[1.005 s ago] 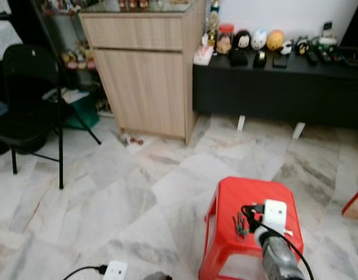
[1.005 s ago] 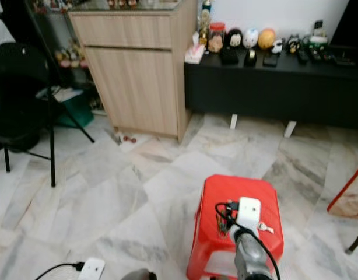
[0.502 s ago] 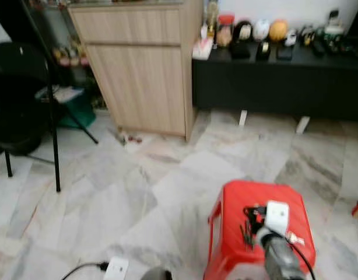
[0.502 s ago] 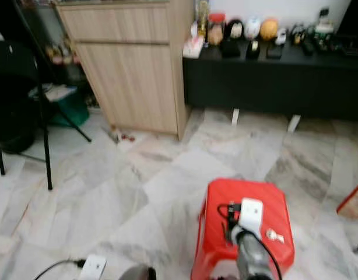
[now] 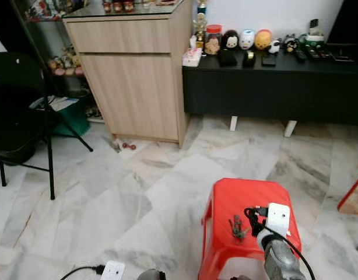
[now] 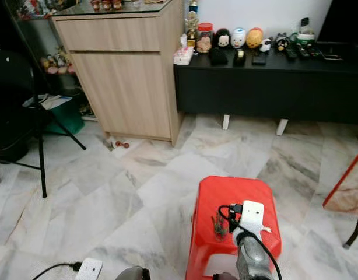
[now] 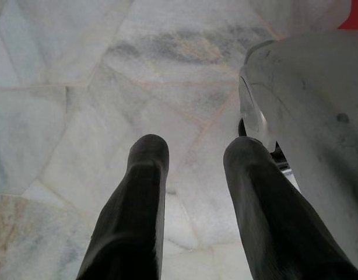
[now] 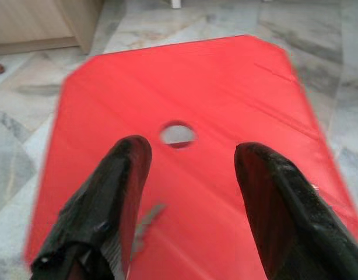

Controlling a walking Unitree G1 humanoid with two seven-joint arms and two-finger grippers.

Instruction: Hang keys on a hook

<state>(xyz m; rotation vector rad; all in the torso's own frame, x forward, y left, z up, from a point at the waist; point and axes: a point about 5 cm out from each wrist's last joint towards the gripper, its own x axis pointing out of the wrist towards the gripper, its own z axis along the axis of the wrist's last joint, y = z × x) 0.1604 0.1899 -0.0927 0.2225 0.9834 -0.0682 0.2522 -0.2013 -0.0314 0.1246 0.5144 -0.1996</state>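
On the red stool [image 5: 249, 204], your keys [image 5: 237, 227] lie just left of the right gripper [image 8: 188, 175], jaws wide, empty.

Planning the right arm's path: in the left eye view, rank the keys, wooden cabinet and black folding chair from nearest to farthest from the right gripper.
1. keys: on the red stool, just left of the right gripper.
2. wooden cabinet: ahead, to the left.
3. black folding chair: far left.

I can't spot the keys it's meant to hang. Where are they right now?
The keys lie on top of the red stool, low in the head views and toward the robot's right, just left of the open right gripper above the seat.
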